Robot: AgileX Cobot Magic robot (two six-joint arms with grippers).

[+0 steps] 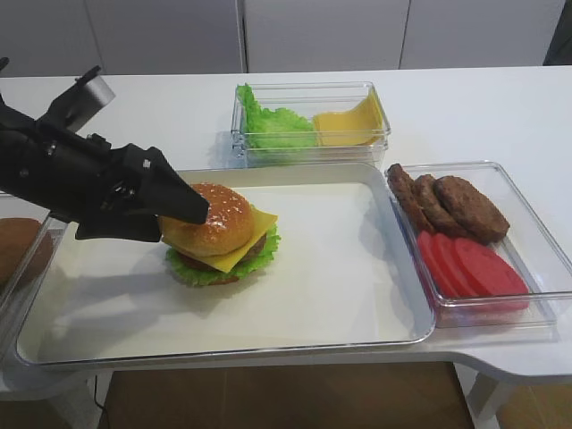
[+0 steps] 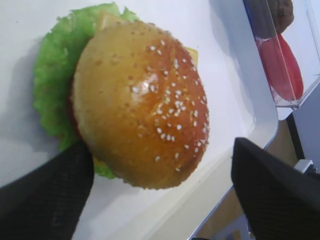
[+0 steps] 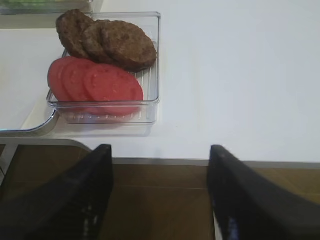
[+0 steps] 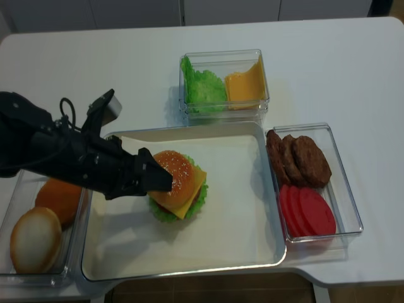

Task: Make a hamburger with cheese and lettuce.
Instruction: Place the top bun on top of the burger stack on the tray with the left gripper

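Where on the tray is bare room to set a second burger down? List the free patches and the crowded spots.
Free: the tray right of the hamburger, up to the patty-and-tomato bin; also the front strip along its near rim. Crowded: the left part, where the open left gripper straddles the hamburger.

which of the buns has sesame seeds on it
Only the bun topping the hamburger on the tray, by the left tool. The two buns in the left container are plain and seedless.
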